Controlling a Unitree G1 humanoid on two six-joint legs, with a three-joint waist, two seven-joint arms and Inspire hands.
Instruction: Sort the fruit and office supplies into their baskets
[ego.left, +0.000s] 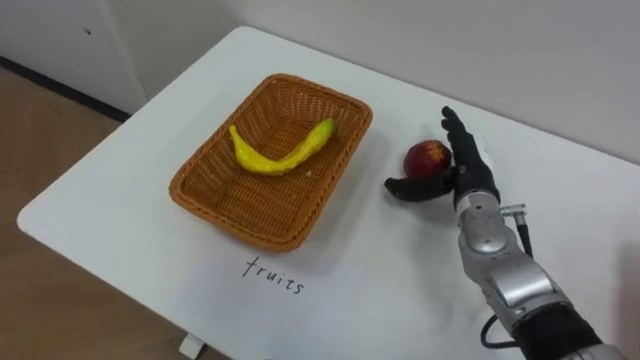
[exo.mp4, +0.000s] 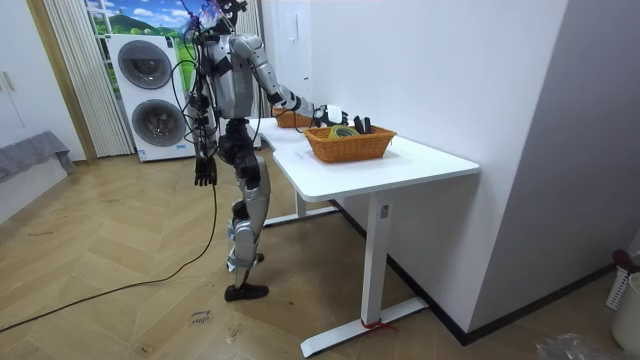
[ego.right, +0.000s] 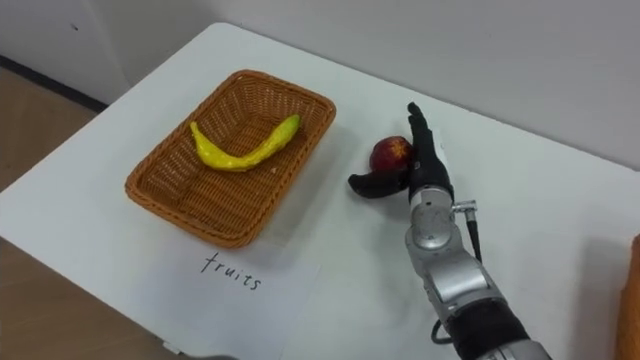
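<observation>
One red apple (ego.left: 428, 157) lies on the white table (ego.left: 120, 190), just right of the wicker basket (ego.left: 250, 200) near its far corner, outside it. We see the right hand (ego.left: 468, 172) directly beside the apple on the apple's right. The fruit sits in the crook between the thumb (ego.left: 410, 188) and the straight fingers (ego.left: 458, 135). The palm side seems to touch the apple, tho we can't be sure of contact from this angle. Nothing is clamped: the hand is spread wide, with the fingers stretched out and pointing away from the robot, and the thumb swung out to the left along the near side of the apple, low by the tabletop.

The right arm comes in from the lower right, its forearm running roughly straight ahead over the table, the wrist in line w/ the hand and the hand set on edge.

Inside the basket lies a yellow banana (ego.left: 275, 158), diagonal across the floor of the basket. A sheet of paper (ego.left: 272, 275) w/ handwriting lies on the table at the basket's near side.

From the room view, the robot stands upright at the table's long side, its right arm reaching out over the top. The left hand (exo.mp4: 205, 172) hangs down by its hip, too small for us to tell its state. A second basket (exo.mp4: 350, 145) w/ dark items in it sits further along the table.
</observation>
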